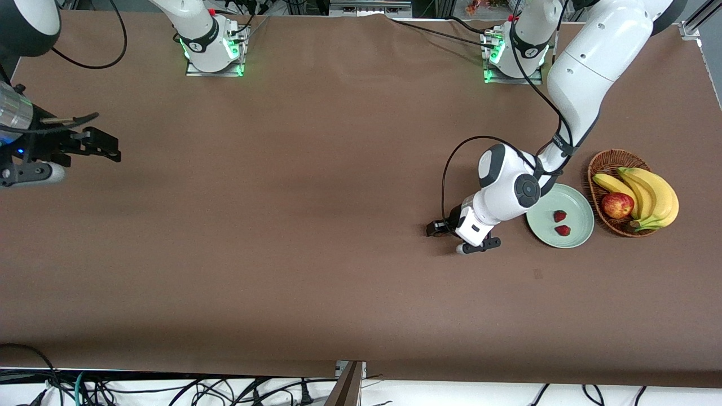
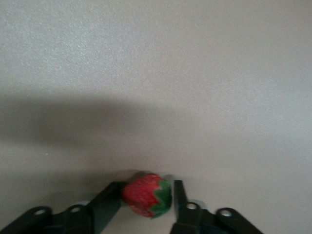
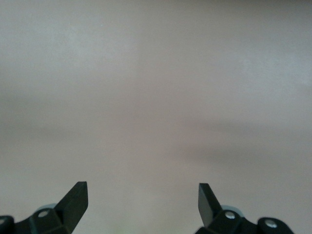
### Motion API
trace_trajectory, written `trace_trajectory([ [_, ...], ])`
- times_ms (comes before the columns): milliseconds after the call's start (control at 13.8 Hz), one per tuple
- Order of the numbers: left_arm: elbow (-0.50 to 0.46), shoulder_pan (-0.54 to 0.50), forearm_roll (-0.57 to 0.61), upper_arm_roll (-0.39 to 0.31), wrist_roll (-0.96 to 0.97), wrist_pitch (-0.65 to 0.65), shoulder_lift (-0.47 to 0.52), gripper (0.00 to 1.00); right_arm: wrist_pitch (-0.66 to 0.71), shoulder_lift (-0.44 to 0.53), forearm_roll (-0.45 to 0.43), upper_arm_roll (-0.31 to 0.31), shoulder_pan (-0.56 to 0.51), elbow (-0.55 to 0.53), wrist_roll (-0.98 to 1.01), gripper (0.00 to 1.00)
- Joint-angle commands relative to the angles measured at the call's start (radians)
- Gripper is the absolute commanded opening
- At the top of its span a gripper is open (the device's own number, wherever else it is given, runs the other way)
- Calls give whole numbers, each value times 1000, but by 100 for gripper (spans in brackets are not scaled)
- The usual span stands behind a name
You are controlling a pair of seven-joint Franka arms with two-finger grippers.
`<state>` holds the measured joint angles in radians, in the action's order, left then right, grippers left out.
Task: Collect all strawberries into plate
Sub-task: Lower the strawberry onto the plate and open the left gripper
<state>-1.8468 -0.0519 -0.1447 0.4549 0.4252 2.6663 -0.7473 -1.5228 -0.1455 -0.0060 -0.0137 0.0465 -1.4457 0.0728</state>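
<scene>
Left gripper [image 2: 146,200] closing around strawberry [image 2: 146,195] beside plate [image 1: 581,237]; right gripper [image 3: 141,200] apart, moving.

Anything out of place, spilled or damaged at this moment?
Nothing stands out. Two strawberries lie on the plate; the third strawberry sits between the left gripper fingers on the table. Bananas and apple rest in the basket. The right gripper moves open.

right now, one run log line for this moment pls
left gripper: closing on third strawberry, beside plate | right gripper: open, moving over bare table | two strawberries on plate
</scene>
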Motion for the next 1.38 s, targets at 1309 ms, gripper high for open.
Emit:
trace_trajectory([
  [1309, 15, -399, -4, -8, -523, -627, 250, 42, 62, 98, -63, 54, -40, -71, -25, 100],
])
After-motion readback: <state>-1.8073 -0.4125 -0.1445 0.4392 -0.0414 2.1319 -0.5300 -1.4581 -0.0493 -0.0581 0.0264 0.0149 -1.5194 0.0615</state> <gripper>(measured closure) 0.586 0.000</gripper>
